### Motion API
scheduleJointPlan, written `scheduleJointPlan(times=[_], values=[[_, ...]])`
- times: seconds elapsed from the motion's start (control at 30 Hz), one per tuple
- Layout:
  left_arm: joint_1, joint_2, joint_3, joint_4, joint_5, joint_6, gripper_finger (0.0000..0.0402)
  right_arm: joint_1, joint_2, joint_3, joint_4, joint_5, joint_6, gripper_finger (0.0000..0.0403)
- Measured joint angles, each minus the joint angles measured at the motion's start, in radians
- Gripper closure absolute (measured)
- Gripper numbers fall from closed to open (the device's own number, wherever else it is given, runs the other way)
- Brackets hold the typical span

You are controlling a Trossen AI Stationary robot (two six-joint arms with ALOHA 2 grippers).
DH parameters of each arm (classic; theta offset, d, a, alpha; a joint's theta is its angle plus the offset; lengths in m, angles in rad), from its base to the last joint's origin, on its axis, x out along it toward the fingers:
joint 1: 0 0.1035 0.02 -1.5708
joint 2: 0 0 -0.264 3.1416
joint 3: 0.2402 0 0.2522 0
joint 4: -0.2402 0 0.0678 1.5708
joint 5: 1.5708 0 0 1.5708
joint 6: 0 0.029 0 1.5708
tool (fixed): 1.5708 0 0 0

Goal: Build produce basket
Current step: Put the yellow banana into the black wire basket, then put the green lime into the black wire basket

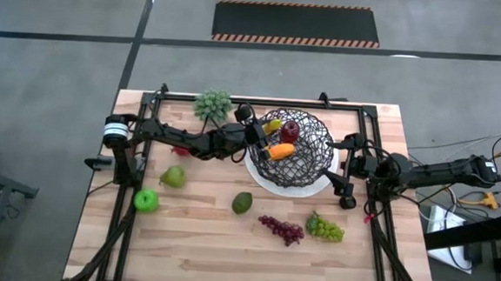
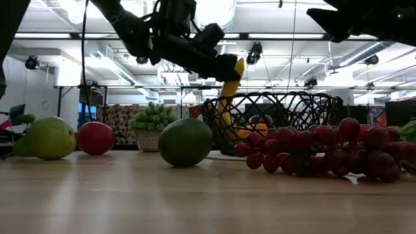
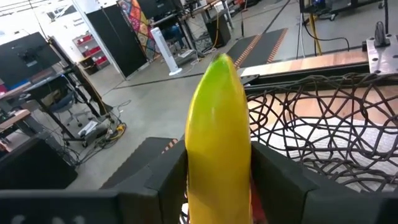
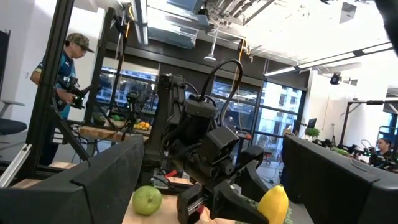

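The banana (image 3: 219,143) stands nearly upright, its long axis vertical and greenish tip up, just over the far-left rim of the basket (image 1: 306,161), whose bowl lies to the right of it. My left tool (image 1: 255,134) pinches its smooth yellow body; my right tool (image 1: 346,177) waits spread beside the basket's right side.

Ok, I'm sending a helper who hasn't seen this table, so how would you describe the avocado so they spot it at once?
Start from the black wire basket on its white plate near the table's far middle. Come toward the near edge from its left side: the avocado lies alone on bare wood there. It is a dull dark green egg shape, darker than the bright green apple and the pear to the left, and smooth, unlike the grape bunches to its right.
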Motion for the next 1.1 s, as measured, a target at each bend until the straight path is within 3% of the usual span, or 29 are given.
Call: scheduleJointPlan(times=[0.3, 0.77, 0.97, 1.1], values=[[0.0, 0.0, 0.0, -0.017, -0.026, -0.024, 0.0203, 0.0, 0.0, 0.0, 0.0, 0.0, 0.0, 0.0037], [-0.023, -0.013, -0.001, -0.022, -0.031, -0.024, 0.02, 0.0, 0.0, 0.0, 0.0, 0.0, 0.0, 0.0037], [-0.101, -0.101, -0.013, -0.035, -0.031, 0.01, 0.02, 0.0, 0.003, 0.0, -0.001, 0.011, 0.013, 0.0037], [-0.18, -0.189, -0.016, -0.139, -0.03, 0.032, 0.02, 0.0, 0.003, 0.0, -0.006, 0.011, 0.038, 0.0037]])
